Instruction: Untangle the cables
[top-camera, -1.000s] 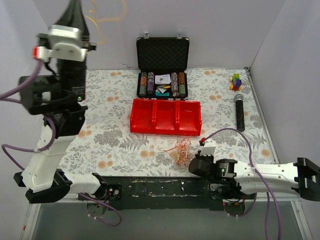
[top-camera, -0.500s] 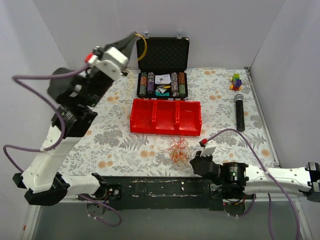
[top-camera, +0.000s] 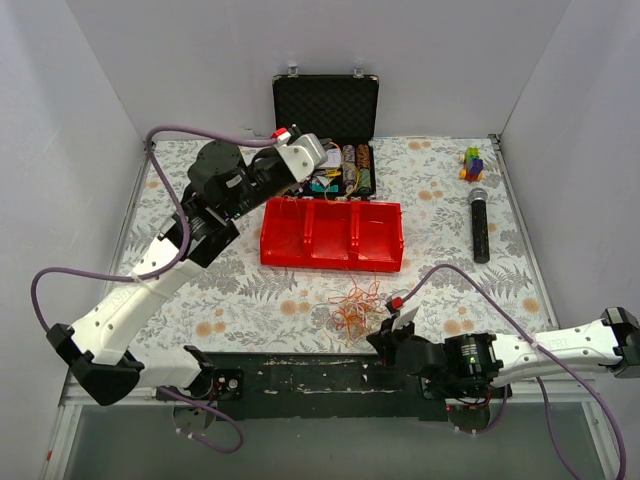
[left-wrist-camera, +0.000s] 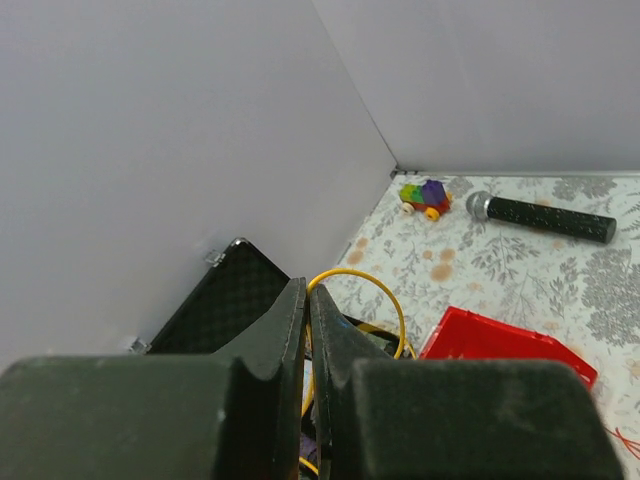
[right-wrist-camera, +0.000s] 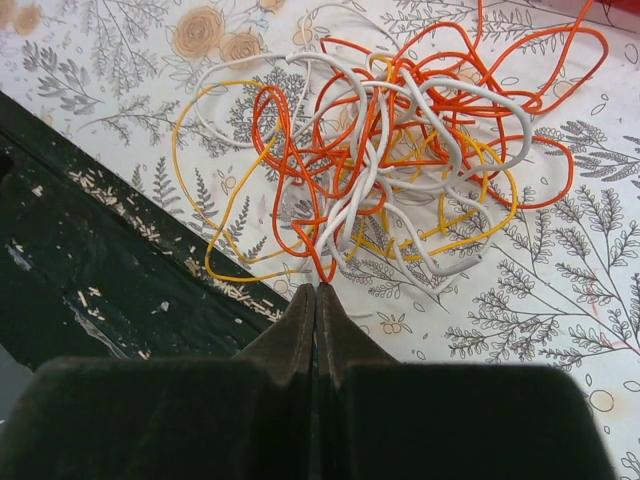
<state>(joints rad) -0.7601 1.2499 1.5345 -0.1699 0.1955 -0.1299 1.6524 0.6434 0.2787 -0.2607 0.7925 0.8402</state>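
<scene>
The left gripper (left-wrist-camera: 307, 290) is pressing its jaws together on a yellow cable (left-wrist-camera: 392, 305). The cable's loop is arching out past the fingertips above the open black case (top-camera: 326, 100), and where the rest of it is running is hidden behind the fingers. The right gripper (right-wrist-camera: 316, 292) is lying low at the near edge of the table (top-camera: 230, 290) with its jaws closed, the tips pinching an orange strand at the near rim of the tangle of cables (right-wrist-camera: 390, 150). That tangle is sitting on the floral cloth in front of the red tray (top-camera: 332, 235), with orange strands reaching its near edge. Orange, yellow and white strands are crossing so tightly there that single ones are hard to follow. Dark lettering on the right forearm (top-camera: 560, 342) is showing too small to read. A microphone (top-camera: 478, 222) and a small coloured toy (top-camera: 471, 162) are lying near the right wall, and the left arm is covering part of the case's contents.
</scene>
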